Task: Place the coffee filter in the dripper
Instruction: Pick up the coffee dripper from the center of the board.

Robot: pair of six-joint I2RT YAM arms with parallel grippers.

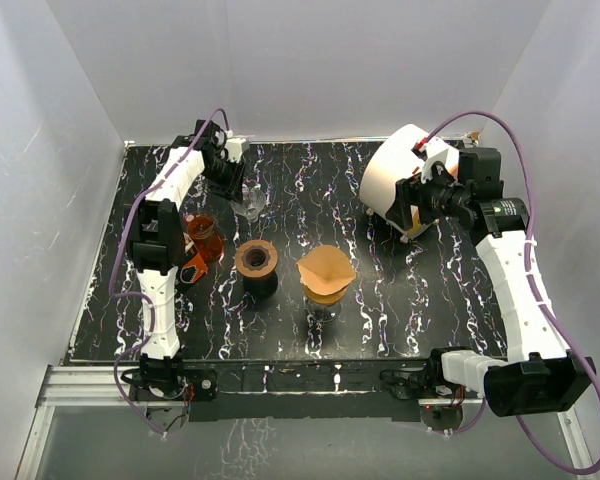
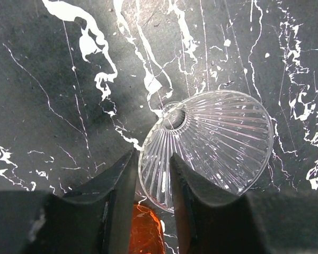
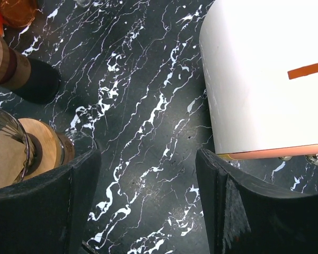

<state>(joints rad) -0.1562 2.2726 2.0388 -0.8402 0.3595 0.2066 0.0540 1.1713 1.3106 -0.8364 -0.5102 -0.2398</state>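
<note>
The clear ribbed glass cone dripper [image 2: 217, 143] lies tipped on its side on the black marble table [image 1: 400, 300], its small end pointing away from the left pincer [image 2: 152, 157]. That pincer's fingers [image 2: 122, 185] sit on both sides of its rim; whether they squeeze it yet cannot be told. The brown paper filter [image 1: 325, 268] rests well apart on a glass jug [image 1: 327, 308], between the arms. The right pincer [image 3: 148, 174] hangs wide and holds nothing

the dripper [image 2: 217, 137] is clear, ribbed and glossy; glass or plastic, cannot tell. the table [image 2: 42, 106] under the dripper is dark with white marble veins and a soft sheen. right of the dripper, the coffee filter [image 1: 326, 268] is matt brown paper and the drum [image 1: 392, 178] smooth matt white
</note>
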